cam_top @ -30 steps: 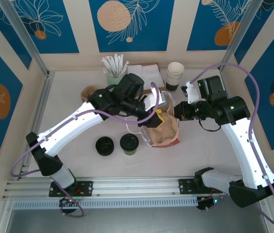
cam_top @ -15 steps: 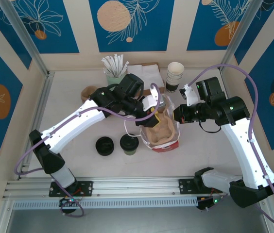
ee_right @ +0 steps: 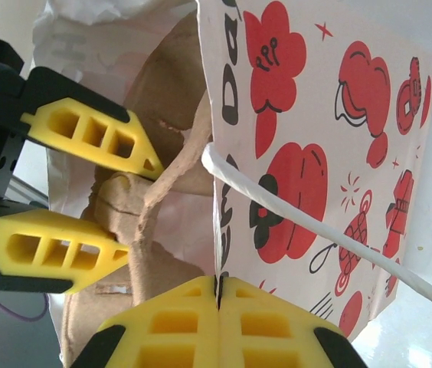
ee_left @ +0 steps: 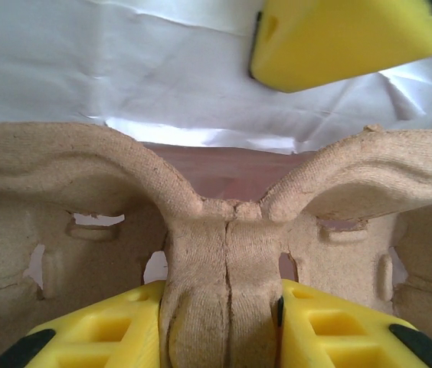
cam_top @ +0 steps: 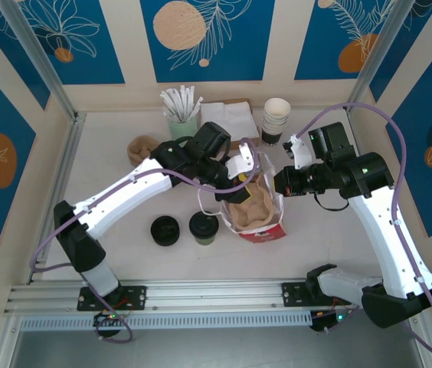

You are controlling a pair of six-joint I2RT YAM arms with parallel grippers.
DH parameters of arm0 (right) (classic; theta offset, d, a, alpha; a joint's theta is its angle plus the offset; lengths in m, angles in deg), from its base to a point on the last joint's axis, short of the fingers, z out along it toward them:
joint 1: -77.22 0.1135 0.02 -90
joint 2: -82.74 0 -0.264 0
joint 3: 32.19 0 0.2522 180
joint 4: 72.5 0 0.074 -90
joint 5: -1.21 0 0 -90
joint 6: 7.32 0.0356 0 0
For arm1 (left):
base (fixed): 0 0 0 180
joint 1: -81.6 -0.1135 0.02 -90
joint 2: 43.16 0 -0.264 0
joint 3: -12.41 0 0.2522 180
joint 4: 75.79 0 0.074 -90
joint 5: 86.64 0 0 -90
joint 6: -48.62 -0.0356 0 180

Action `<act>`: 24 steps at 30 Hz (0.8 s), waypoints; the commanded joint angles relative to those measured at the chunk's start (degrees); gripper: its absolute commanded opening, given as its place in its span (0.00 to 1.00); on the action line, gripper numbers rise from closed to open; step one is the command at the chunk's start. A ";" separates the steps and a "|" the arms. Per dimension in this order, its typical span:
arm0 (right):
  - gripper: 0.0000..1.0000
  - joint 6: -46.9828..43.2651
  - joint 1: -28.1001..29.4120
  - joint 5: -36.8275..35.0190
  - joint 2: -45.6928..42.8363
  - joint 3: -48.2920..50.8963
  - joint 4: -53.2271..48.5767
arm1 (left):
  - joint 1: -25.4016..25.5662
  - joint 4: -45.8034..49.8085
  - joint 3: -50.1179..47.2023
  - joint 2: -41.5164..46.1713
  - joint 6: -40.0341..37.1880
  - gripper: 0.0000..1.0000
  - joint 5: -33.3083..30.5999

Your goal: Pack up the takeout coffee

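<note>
**Two grippers on the bag, the coffee standing outside it**

At the left of the pale table (cam_top: 101, 146) we see a brown crumpled shape (cam_top: 141, 147) that we cannot make out. Toward the near edge lies a low stack of bare black plastic lids (cam_top: 165, 230). A pale green cup of white wrapped sticks (cam_top: 181, 113) stands at the far edge.

Just right of the lids stands the takeout coffee (cam_top: 204, 227), a small paper cup with a round black lid and a greenish-dark side. It is upright on the table, just beside the bag's left side and not inside it.

Next comes the left gripper (cam_top: 240, 182), which reaches into the bag's open mouth. In its wrist view, the left gripper (ee_left: 220, 330) has its yellow fingers (ee_left: 101, 341) clamped on the central rib of a tan moulded-pulp cup carrier (ee_left: 70, 169).

The carrier sits inside the white paper bag with red printed figures (ee_right: 300, 176), which stands near the middle of the table (cam_top: 266, 228). A white cord handle (ee_right: 292, 222) crosses the bag's printed face.

From the right, the right gripper (cam_top: 276, 184) meets the bag's rim. In its own view the right gripper (ee_right: 217, 307) has its fingers pressed together with the paper edge pinched between them. The left gripper's fingers (ee_right: 86, 130) show across the opening.

At the far edge, further right, stands a stack of lidless white cups (cam_top: 276, 116).
</note>
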 commanded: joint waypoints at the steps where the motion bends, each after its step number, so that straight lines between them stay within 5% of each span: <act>1: 0.00 0.43 0.26 2.60 -1.02 0.85 -0.65 | -0.54 -1.90 -0.31 -0.85 0.09 0.34 -0.78; 24: 0.00 6.45 -1.11 5.24 -1.64 3.73 2.14 | 0.21 -6.70 -6.47 -1.25 3.52 0.30 -4.74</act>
